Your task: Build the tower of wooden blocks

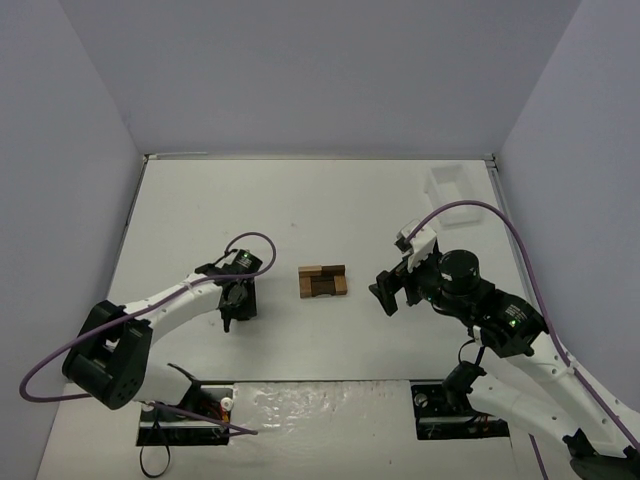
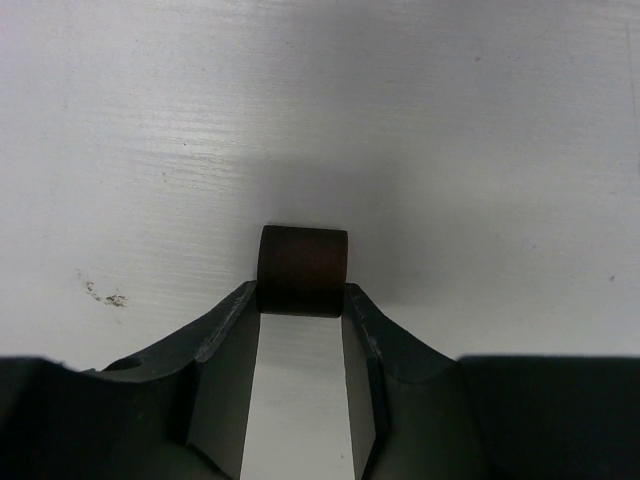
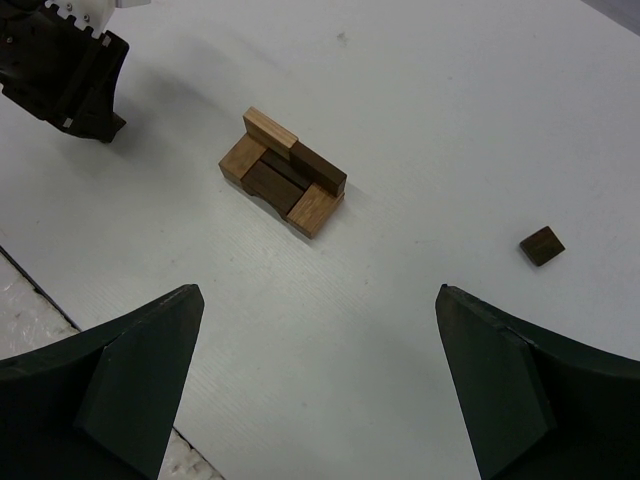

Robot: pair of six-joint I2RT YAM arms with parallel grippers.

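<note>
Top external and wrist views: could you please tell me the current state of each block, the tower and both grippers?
left gripper: shut on the held dark block.
right gripper: open wide, holding nothing.
wood block tower: partly built, low, apart from both grippers.
loose dark block: lying flat, apart from the tower, untouched.

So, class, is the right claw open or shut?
Open. In the right wrist view, the right claw shows its fingers wide apart, with only bare table between them.
</note>
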